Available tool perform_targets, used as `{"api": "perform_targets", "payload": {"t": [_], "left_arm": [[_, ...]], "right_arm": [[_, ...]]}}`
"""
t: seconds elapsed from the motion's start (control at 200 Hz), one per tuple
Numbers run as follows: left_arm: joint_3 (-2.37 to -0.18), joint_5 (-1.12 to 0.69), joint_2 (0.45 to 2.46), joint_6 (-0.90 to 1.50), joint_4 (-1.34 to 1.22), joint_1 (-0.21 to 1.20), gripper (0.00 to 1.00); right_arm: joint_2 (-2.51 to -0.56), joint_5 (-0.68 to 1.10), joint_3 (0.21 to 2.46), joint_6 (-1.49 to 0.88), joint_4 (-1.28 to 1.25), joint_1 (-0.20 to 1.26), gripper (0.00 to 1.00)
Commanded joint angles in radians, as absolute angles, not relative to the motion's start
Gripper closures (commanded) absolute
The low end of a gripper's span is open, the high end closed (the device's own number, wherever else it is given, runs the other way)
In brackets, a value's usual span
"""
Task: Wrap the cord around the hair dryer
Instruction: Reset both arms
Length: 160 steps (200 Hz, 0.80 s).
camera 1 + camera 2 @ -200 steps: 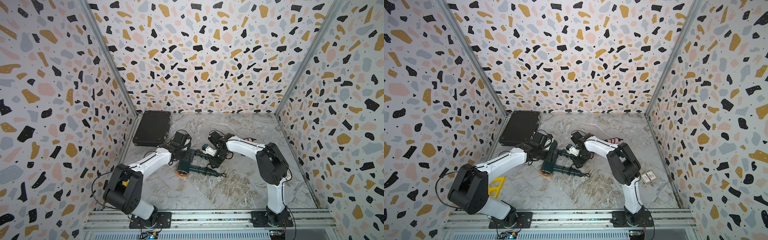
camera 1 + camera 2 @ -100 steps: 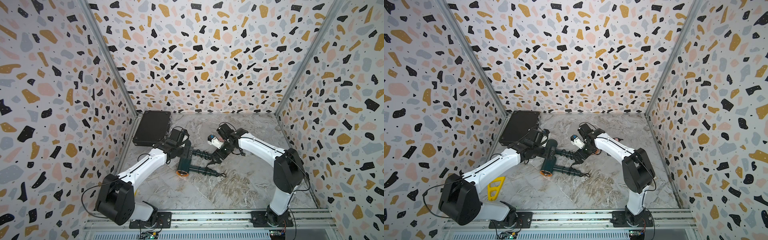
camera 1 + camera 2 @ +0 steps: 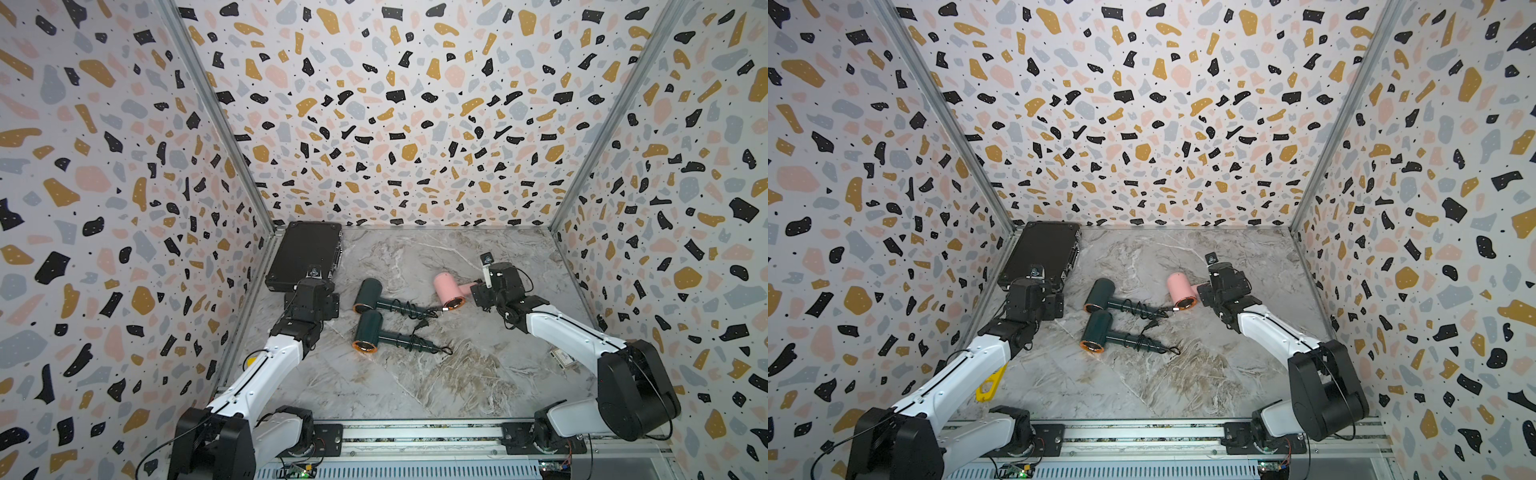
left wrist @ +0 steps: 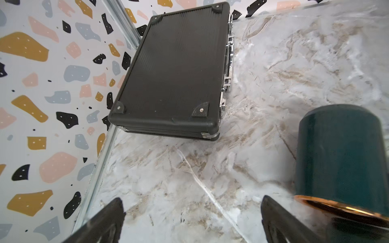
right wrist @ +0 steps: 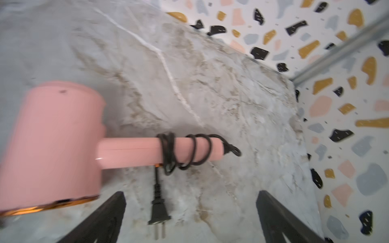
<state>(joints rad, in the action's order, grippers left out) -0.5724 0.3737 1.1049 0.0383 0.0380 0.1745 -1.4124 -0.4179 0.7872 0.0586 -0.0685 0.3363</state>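
Observation:
Two dark green hair dryers point(image 3: 368, 293) point(image 3: 368, 332) lie side by side mid-table in both top views, each with a black cord coiled round its handle point(image 3: 1136, 308) point(image 3: 1140, 341). A pink hair dryer point(image 3: 446, 289) lies to their right, its cord point(image 5: 185, 151) wound on the handle and its plug point(image 5: 157, 212) loose on the marble. My right gripper point(image 5: 190, 195) is open just in front of that handle and holds nothing. My left gripper point(image 4: 191, 202) is open over bare marble, left of a green dryer's barrel point(image 4: 341, 151).
A shut black case point(image 3: 305, 253) lies flat in the back left corner, just beyond my left gripper. A yellow piece point(image 3: 988, 384) sits by the left wall under the left arm. A small card point(image 3: 561, 358) lies near the right wall. Patterned walls enclose three sides.
Both arms have drawn back from the farther green dryer, left arm leftward and right arm rightward. Both grippers have opened wide. The pink dryer has come further into sight.

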Motion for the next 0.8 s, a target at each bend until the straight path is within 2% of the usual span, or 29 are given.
{"api": "perform_targets", "payload": {"t": [0.0,0.145,0.41,0.556,0.796], "left_arm": [[-0.484,0.329,1.102,0.024,-0.234,0.135,0.01],[-0.388,0.233,1.142,0.052,-0.417,0.086,0.01],[-0.347,0.138,1.235,0.067,-0.605,0.01,0.01],[-0.343,0.089,1.313,0.083,-0.73,-0.025,0.01],[-0.373,0.042,1.371,0.072,-0.717,-0.031,0.01]], "right_arm": [[-1.405,-0.519,0.714,-0.005,-0.209,0.287,0.0],[-1.445,-0.498,0.643,0.027,-0.32,0.257,0.0],[-1.521,-0.493,0.532,0.149,-0.602,0.251,0.0],[-1.53,-0.466,0.509,0.148,-0.639,0.238,0.0],[-1.478,-0.417,0.438,0.076,-0.717,0.174,0.0]]}}
